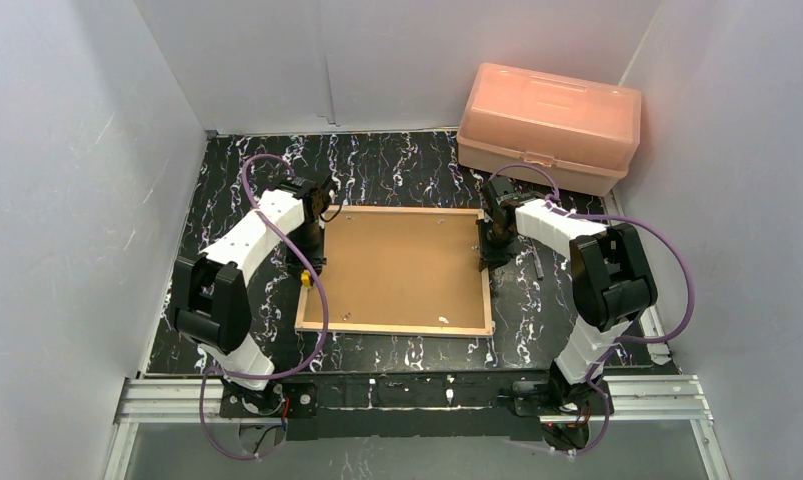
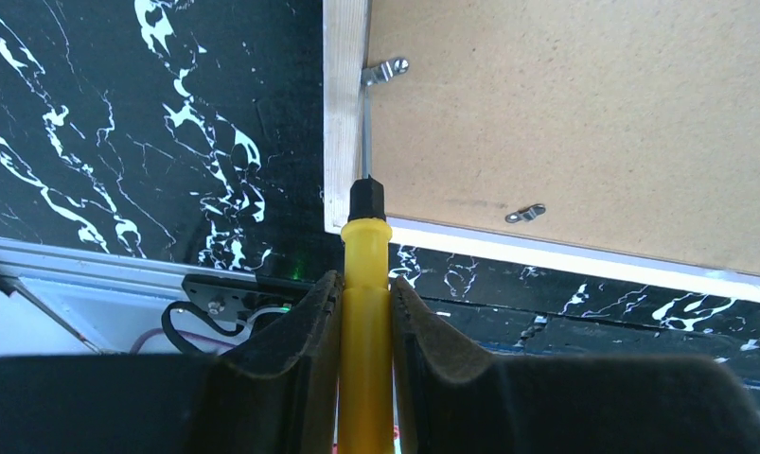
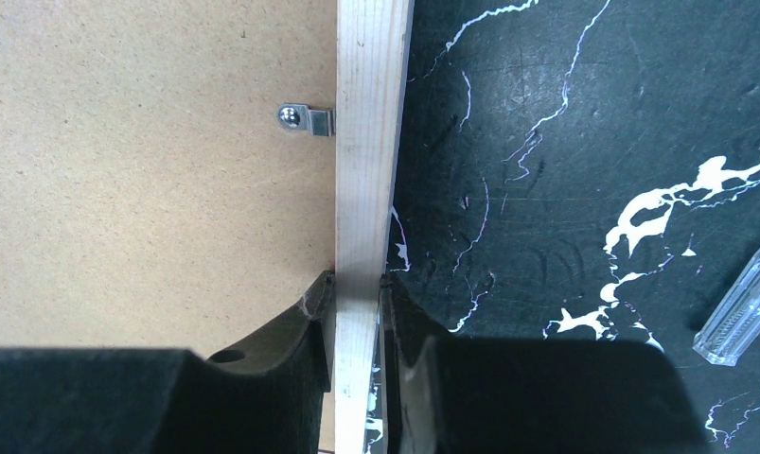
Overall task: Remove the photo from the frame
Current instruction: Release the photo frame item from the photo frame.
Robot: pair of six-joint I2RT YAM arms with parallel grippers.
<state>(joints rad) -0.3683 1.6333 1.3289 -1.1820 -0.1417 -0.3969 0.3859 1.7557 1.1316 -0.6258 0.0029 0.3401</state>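
The frame (image 1: 392, 329) lies face down, its light wood edges up, with the plain brown backing board (image 1: 402, 265) in it. The photo is hidden under the board. My left gripper (image 1: 308, 266) is shut on a yellow-handled screwdriver (image 2: 365, 312). Its thin shaft runs along the frame's left wood edge (image 2: 345, 104) to a metal clip (image 2: 385, 70). My right gripper (image 3: 357, 279) is shut on the frame's right wood edge (image 3: 371, 142), one finger on the board side, the other outside. It shows in the top view (image 1: 489, 255) too.
A pink plastic box (image 1: 549, 125) stands at the back right. A second clip (image 2: 526, 214) sits on the frame's near edge, another (image 3: 306, 118) on its right edge. A clear plastic piece (image 3: 745, 303) lies on the black marbled table (image 1: 397, 165) right of the frame. Grey walls enclose the table.
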